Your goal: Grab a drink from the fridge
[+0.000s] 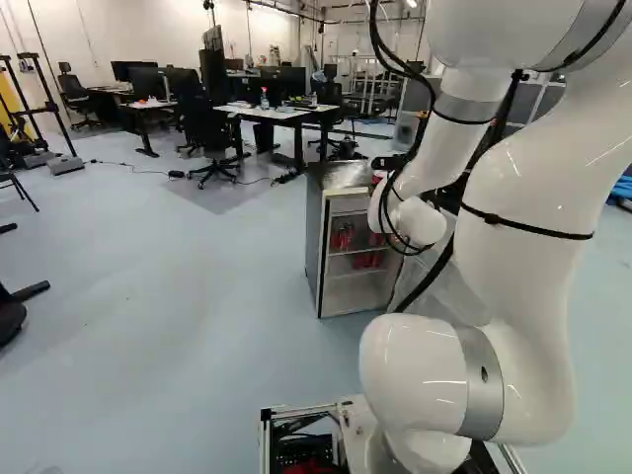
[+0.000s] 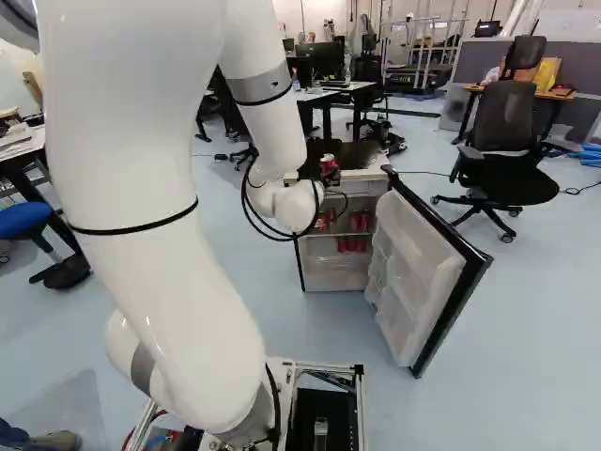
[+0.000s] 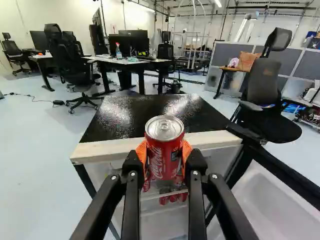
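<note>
While the fridge (image 3: 145, 107) stands open, its door (image 2: 418, 268) swung wide, the gripper (image 3: 165, 150) clasps a red drink can (image 3: 165, 165) upright near the fridge top's front edge. The grab looks done; the next move calls for a steady retreat, clear of the door.

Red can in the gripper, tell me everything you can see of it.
The can is red with white script down its side and a silvery, metal-looking lid with a pull tab, apparently unopened. It is held upright between the fingers of the gripper, orange pads touching it from both sides. In the wrist view it shows before the fridge's front edge.
</note>
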